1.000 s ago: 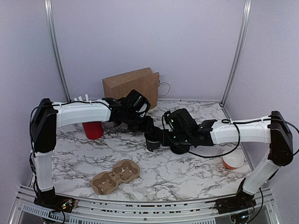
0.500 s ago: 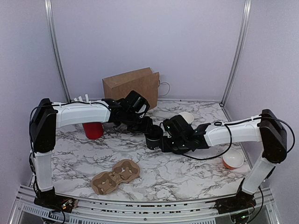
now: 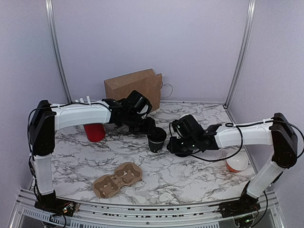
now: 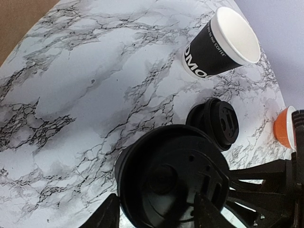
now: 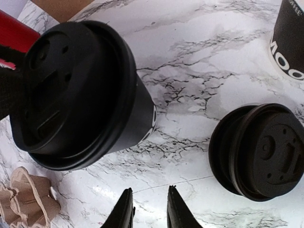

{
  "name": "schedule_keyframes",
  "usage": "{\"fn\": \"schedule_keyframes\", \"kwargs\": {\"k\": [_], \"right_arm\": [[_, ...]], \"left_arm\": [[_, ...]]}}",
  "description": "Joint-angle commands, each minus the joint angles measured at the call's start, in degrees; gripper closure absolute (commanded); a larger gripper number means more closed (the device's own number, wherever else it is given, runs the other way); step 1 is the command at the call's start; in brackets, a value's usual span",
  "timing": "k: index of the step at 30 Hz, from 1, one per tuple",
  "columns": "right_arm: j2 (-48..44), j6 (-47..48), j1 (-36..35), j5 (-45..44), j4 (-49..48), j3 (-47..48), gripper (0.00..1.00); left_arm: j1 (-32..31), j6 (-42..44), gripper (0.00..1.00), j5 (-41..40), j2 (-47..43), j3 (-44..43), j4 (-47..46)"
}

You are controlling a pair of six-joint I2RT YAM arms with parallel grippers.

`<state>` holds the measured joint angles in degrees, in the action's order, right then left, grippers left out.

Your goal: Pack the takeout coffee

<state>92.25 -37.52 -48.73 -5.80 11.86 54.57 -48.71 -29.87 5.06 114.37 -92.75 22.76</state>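
The right gripper [image 5: 148,209] has backed off; the takeout coffee [image 3: 156,139] now stands just left of its narrow, empty jaws. The left gripper [image 4: 159,211] clamps the cup between its fingers. The lid appears seated, so loading into the cardboard carrier [image 3: 118,179] likely follows.

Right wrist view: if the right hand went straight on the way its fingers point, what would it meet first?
The right hand would probably meet bare marble table, in the gap between the takeout coffee and a loose black lid; depth is unclear.
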Motion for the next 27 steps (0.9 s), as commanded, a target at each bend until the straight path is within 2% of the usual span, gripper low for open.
{"fn": "schedule_keyframes", "kwargs": {"k": [1, 7, 17, 19, 27], "right_arm": [[-1.74, -0.12, 2.69, 1.03, 0.56, 2.87, 0.76], [-3.40, 0.38, 2.68, 1.50, 1.11, 4.75, 0.75], [-3.83, 0.85, 1.01, 0.73, 2.89, 10.26, 0.66], [-2.69, 0.87, -0.92, 0.79, 3.39, 11.51, 0.66], [2.21, 2.05, -1.14, 0.19, 8.13, 16.17, 0.69]], "left_arm": [[0.05, -1.04, 0.47, -1.01, -4.45, -3.18, 1.64], [2.10, -1.55, 0.45, -2.23, -4.34, -2.83, 1.91], [3.80, -0.47, 0.49, -2.38, -3.78, -1.69, 2.31], [3.80, -0.50, 0.49, -2.18, -4.08, -1.16, 2.34], [3.80, -0.54, 0.50, -1.96, -5.89, 1.52, 2.32]]}}
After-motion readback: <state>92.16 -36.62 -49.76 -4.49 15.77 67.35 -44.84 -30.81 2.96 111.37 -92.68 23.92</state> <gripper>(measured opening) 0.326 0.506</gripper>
